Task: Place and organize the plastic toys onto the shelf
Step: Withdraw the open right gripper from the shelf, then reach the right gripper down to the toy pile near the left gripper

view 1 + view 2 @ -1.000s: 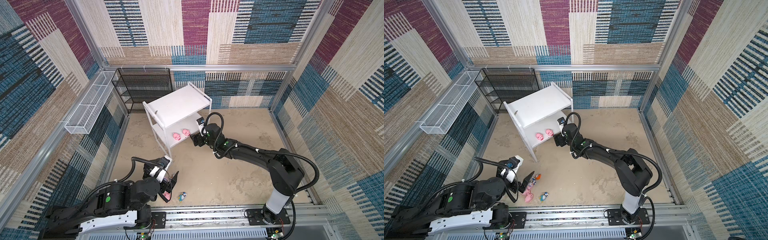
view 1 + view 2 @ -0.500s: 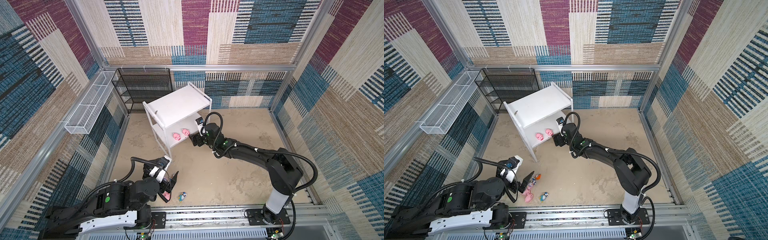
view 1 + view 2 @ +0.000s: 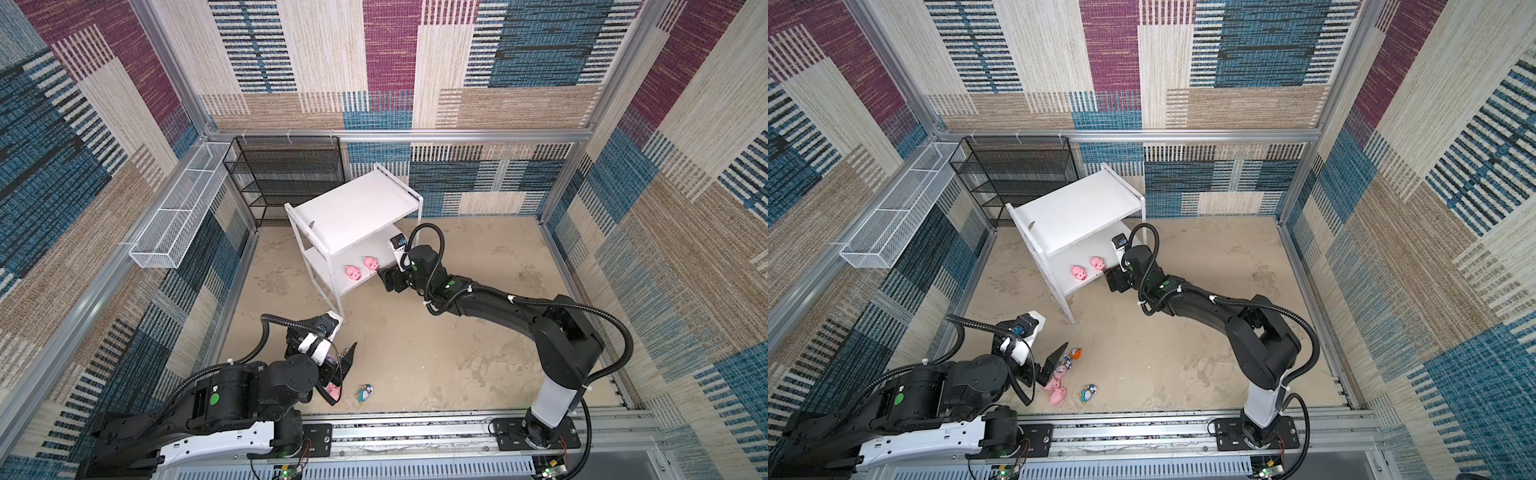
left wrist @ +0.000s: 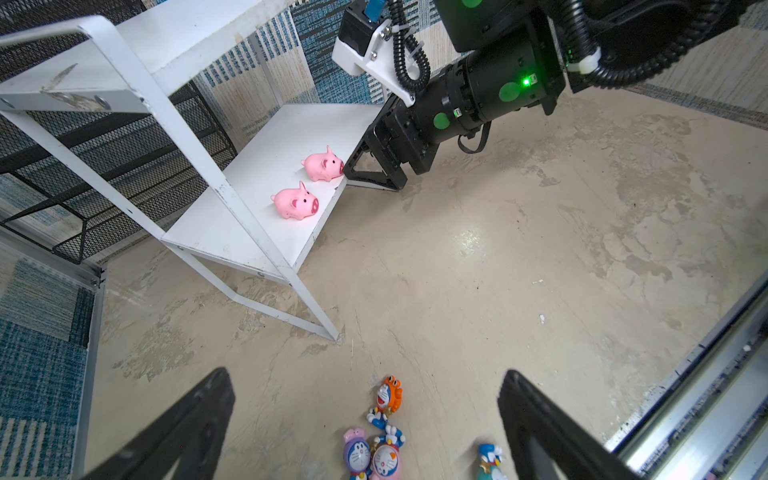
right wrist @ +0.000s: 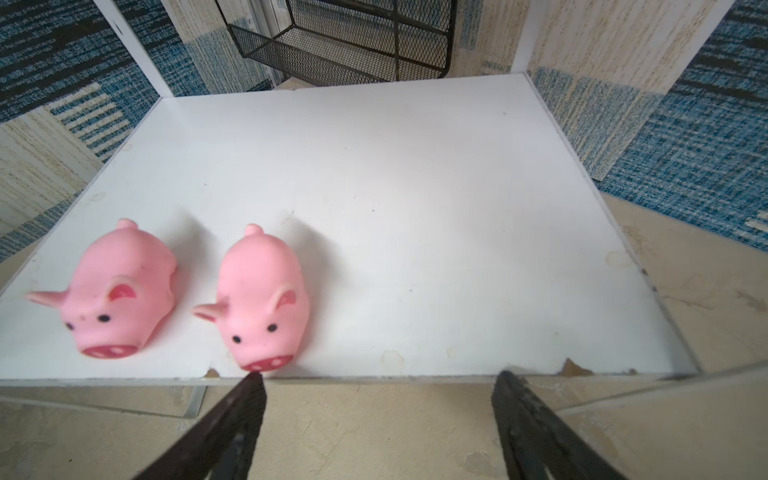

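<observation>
The white shelf (image 3: 353, 208) (image 3: 1075, 208) stands at the back centre. On its lower board stand two pink pigs (image 3: 353, 273) (image 3: 371, 263), seen close in the right wrist view (image 5: 120, 291) (image 5: 264, 299). My right gripper (image 5: 379, 376) (image 3: 385, 281) is open and empty just in front of that board's edge, with one fingertip by the nearer pig's snout. My left gripper (image 4: 365, 374) (image 3: 1050, 365) is open and empty over the floor toys: an orange-hooded figurine (image 4: 388, 395), a purple one (image 4: 356, 453), a pink one (image 4: 386, 459), a blue one (image 4: 490, 459) and two pigs (image 3: 1054, 384) (image 3: 1057, 397).
A black mesh rack (image 3: 286, 174) stands behind the shelf against the back wall. A long white wire basket (image 3: 178, 208) hangs on the left wall. The metal base rail (image 3: 415, 432) runs along the front edge, close to the floor toys.
</observation>
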Action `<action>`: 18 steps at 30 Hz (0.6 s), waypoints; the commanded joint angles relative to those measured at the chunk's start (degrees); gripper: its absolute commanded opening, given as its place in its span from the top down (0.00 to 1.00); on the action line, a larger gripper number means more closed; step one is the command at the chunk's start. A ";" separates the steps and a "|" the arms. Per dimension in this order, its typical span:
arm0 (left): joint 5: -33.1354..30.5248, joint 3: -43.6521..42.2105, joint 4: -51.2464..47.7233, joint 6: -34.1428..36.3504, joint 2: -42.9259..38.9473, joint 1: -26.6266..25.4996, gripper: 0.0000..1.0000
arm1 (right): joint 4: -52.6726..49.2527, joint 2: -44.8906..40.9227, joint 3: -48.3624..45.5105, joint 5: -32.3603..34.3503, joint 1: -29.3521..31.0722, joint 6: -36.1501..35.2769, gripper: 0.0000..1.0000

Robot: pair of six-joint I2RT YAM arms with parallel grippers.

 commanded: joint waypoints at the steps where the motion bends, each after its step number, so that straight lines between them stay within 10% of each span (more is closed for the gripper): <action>1: -0.08 0.00 0.48 0.08 0.07 0.04 0.01 | 1.03 -0.67 -0.05 -1.34 0.06 0.04 0.13; 18: 1.79 2.65 -3.58 -1.17 0.92 0.08 0.01 | 6.13 -15.89 -22.02 -5.04 10.14 0.71 0.04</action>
